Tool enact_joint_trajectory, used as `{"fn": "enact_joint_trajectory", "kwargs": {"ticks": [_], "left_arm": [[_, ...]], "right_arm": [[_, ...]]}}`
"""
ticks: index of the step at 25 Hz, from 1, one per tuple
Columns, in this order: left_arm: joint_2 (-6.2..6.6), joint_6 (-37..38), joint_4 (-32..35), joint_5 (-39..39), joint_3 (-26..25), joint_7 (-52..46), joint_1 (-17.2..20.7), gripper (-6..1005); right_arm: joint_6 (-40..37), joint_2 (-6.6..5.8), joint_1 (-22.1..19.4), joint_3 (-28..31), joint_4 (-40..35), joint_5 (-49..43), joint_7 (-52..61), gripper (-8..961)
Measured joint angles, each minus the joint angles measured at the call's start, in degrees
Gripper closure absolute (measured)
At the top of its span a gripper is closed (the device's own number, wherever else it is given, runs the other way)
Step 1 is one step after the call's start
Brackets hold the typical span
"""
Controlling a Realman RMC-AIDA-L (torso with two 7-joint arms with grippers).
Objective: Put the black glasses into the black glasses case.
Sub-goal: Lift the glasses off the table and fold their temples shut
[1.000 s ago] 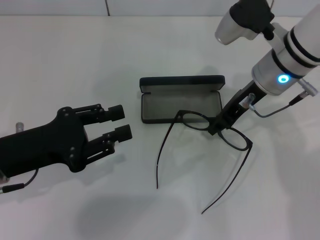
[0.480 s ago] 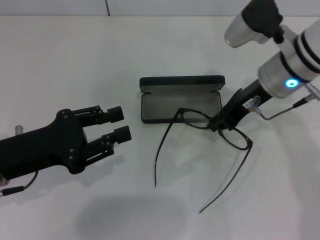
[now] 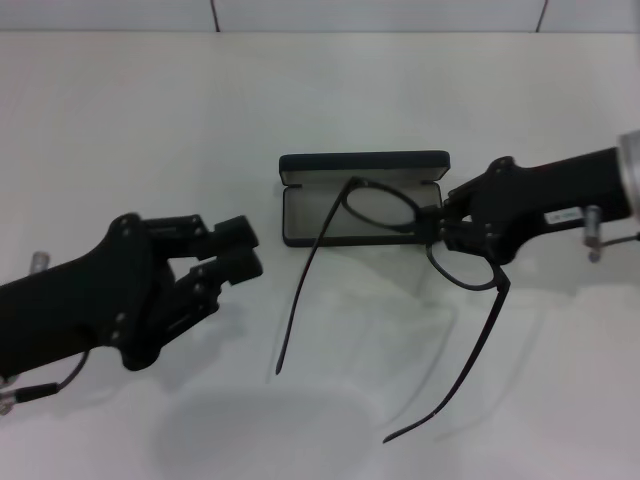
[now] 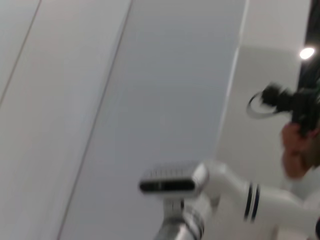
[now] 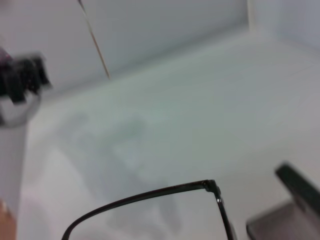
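The black glasses case (image 3: 362, 195) lies open in the middle of the white table, its grey lining up and its lid standing at the back. My right gripper (image 3: 440, 225) is shut on the bridge of the black glasses (image 3: 400, 235) and holds them above the table at the case's right end. One lens hangs over the case and both temple arms trail toward the near edge. The frame also shows in the right wrist view (image 5: 150, 196), with a corner of the case (image 5: 295, 187). My left gripper (image 3: 240, 250) hovers left of the case, fingers close together and empty.
The white table (image 3: 150, 120) stretches around the case. A wall with a seam runs along the back. The left wrist view looks up at a wall and the right arm's white forearm (image 4: 250, 200).
My right arm has swung down to lie nearly level and has lifted and tilted the glasses, so one lens now hangs over the case. The left gripper's fingers have drawn closer together.
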Motion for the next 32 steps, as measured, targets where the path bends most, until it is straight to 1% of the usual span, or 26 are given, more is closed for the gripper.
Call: {"fn": "enact_joint_trajectory", "kwargs": {"ticks": [3, 7, 9, 12, 16, 19, 21, 25, 32], "left_arm": [[-0.02, 1.86, -3.85, -2.44, 0.30, 0.50, -3.66, 718], [0.01, 3.69, -5.90, -3.47, 0.89, 0.34, -7.55, 767], [-0.02, 3.76, -6.14, -3.62, 2.36, 0.25, -8.87, 850], [-0.03, 3.78, -6.53, -3.81, 6.91, 0.15, -11.55, 975], [-0.18, 3.77, -7.98, -4.16, 11.34, 0.54, -14.89, 973], [-0.21, 3.65, -10.89, -4.54, 12.14, 0.98, -17.70, 972], [-0.17, 3.55, -12.49, -4.55, 12.12, 1.49, -18.63, 972], [-0.12, 3.30, -13.62, -4.55, 12.08, 2.49, -18.98, 972], [-0.24, 3.48, -14.08, -5.81, 12.32, 2.79, -18.82, 972]], "right_arm": [[-2.31, 0.09, -3.00, 3.01, 1.03, 6.45, -6.65, 881], [-4.41, -0.10, -5.43, 4.75, 4.73, 16.32, -15.93, 881], [-4.92, -0.15, -5.47, 5.20, 5.86, 18.35, -17.57, 881], [-5.22, -0.13, -4.14, 5.75, 8.08, 19.11, -19.42, 881], [-5.64, 0.00, -1.01, 5.43, 11.46, 19.19, -21.19, 882], [-6.22, 0.23, 0.74, 5.31, 13.32, 19.33, -22.47, 882], [-6.36, 0.31, 1.46, 5.17, 13.83, 19.52, -22.69, 882], [-6.78, 0.39, 2.35, 4.53, 15.70, 22.49, -24.58, 881], [-7.13, 0.25, 2.29, 4.61, 17.02, 23.79, -25.46, 881]]}}
